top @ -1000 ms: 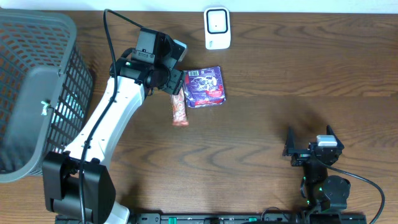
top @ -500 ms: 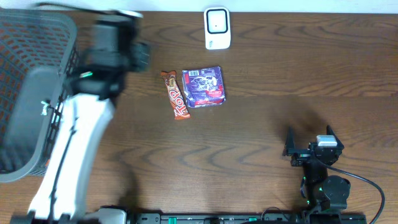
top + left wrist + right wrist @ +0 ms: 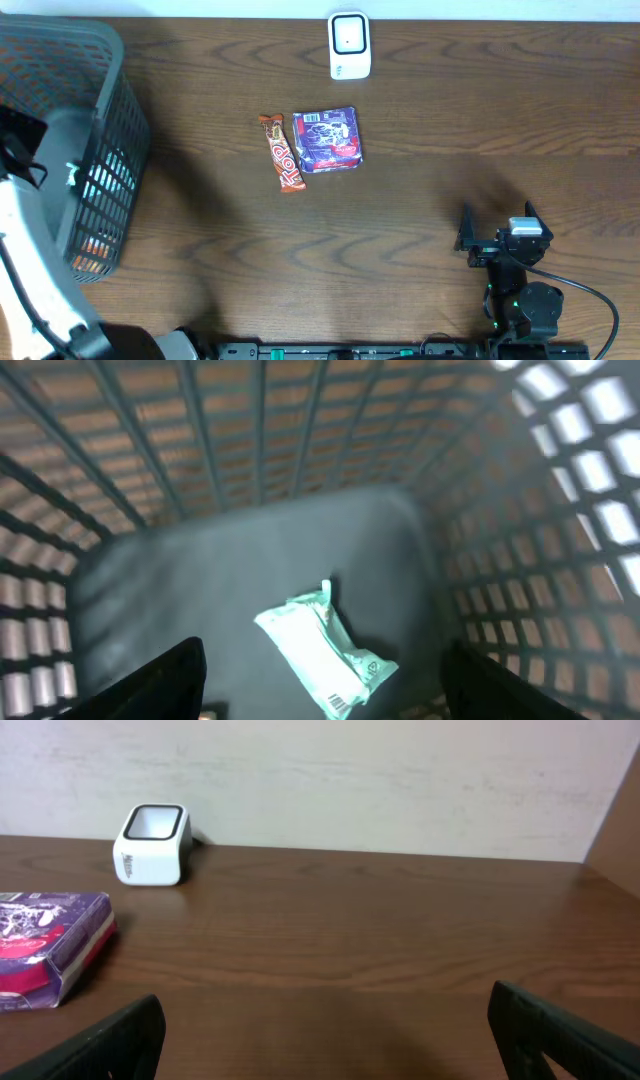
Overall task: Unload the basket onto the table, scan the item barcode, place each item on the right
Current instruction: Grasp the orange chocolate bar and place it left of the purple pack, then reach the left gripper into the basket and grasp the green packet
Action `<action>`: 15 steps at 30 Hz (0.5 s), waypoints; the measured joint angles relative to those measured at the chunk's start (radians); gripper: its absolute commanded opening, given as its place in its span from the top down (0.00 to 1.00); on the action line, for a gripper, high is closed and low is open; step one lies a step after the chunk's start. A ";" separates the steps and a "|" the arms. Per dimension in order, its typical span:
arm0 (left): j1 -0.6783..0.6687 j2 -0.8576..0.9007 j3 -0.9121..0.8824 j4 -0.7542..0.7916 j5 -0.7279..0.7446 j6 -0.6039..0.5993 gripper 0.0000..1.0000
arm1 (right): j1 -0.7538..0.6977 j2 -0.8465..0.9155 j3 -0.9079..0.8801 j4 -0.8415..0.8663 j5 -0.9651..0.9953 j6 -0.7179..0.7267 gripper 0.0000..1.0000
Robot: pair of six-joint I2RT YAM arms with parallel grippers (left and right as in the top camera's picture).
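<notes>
We took the pouch (image 3: 325,650) to be the item. It lay flat and slantwise on the floor of the basket (image 3: 250,440), with nothing else near it in the left wrist view. It looked to us like a soft, light, film-wrapped pack, probably slick, and likelier to buckle than to break. Its barcode (image 3: 338,705) showed at the lower end. We therefore judged the best hold to be across the narrow width, near the middle or the upper crimped end. That would leave the code bare for the scanner (image 3: 349,45) at the far edge of the counter (image 3: 450,120).

The left pincer (image 3: 322,660) hung above the pouch, pointing down into the basket. Its fingers were spread wide to either side, holding nothing and clear of the pack. From overhead, the left arm (image 3: 25,240) leaned over the basket's near side. The right pincer (image 3: 325,995) sat low by the counter's near edge, fully spread and empty, well apart from the bar (image 3: 284,152) and box (image 3: 327,140).
</notes>
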 measured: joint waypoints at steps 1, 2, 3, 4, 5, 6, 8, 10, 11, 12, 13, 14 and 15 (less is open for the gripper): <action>0.022 0.023 0.000 0.000 0.030 -0.012 0.25 | 0.000 0.000 0.000 0.000 0.000 0.000 0.01; 0.040 0.046 0.000 -0.002 0.056 -0.023 0.25 | 0.000 0.000 0.000 0.000 0.000 0.000 0.01; 0.056 0.071 0.000 -0.008 0.076 -0.036 0.26 | 0.000 0.000 0.000 0.000 0.000 0.000 0.01; 0.071 0.098 0.000 -0.017 0.092 -0.051 0.25 | 0.000 0.000 0.000 0.000 0.000 0.000 0.01; 0.079 0.122 0.000 -0.026 0.104 -0.064 0.26 | 0.000 0.000 0.000 0.000 0.000 0.000 0.01; 0.087 0.153 0.000 -0.037 0.116 -0.082 0.26 | 0.000 0.000 0.000 0.000 0.000 0.000 0.01; 0.092 0.217 -0.001 -0.052 0.147 -0.103 0.37 | 0.000 0.000 0.000 0.000 0.000 0.000 0.01; 0.090 0.285 -0.001 -0.049 0.200 -0.111 0.39 | 0.000 0.000 0.000 0.000 0.000 0.000 0.01; 0.087 0.311 -0.001 -0.042 0.224 -0.105 0.39 | 0.000 0.000 0.000 0.000 0.000 0.000 0.01; 0.084 0.341 -0.002 -0.028 0.248 -0.099 0.39 | 0.000 0.000 0.000 0.000 0.000 0.000 0.01; 0.079 0.368 -0.002 -0.012 0.270 -0.093 0.39 | 0.000 0.000 0.000 0.000 0.000 0.000 0.01; 0.072 0.394 -0.002 0.003 0.290 -0.085 0.39 | 0.000 0.000 0.000 0.000 0.000 0.000 0.01; 0.064 0.416 -0.002 0.014 0.303 -0.079 0.38 | 0.000 0.000 0.000 0.000 0.000 0.000 0.01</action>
